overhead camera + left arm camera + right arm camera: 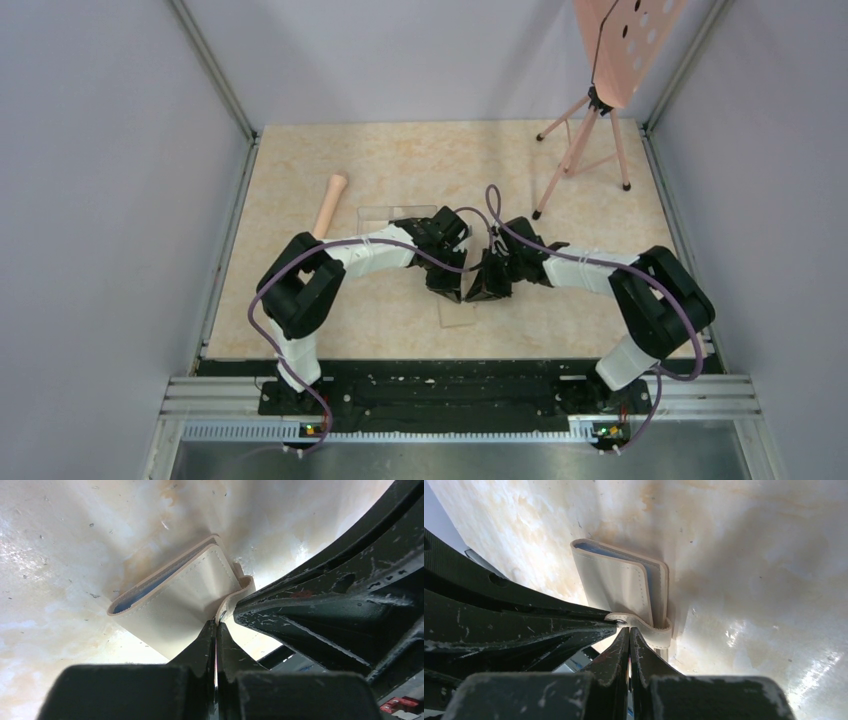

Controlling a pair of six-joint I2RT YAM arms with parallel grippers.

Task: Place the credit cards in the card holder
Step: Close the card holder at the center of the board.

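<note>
The card holder is a tan folding wallet (185, 597) lying on the table, folded, with grey-blue lining showing at its edge. It also shows in the right wrist view (616, 587). Its strap (651, 630) with a metal snap is held at its end. My left gripper (216, 624) is shut, its tips pinching the strap's end. My right gripper (629, 630) is shut, its tips just under the strap. In the top view both grippers (447, 285) (490, 283) meet at the table's middle and hide part of the wallet. No credit cards are in view.
A clear plastic box (398, 214) lies behind the left arm. A wooden stick (329, 203) lies at the left. A tripod (585, 150) with a pink board stands at the back right.
</note>
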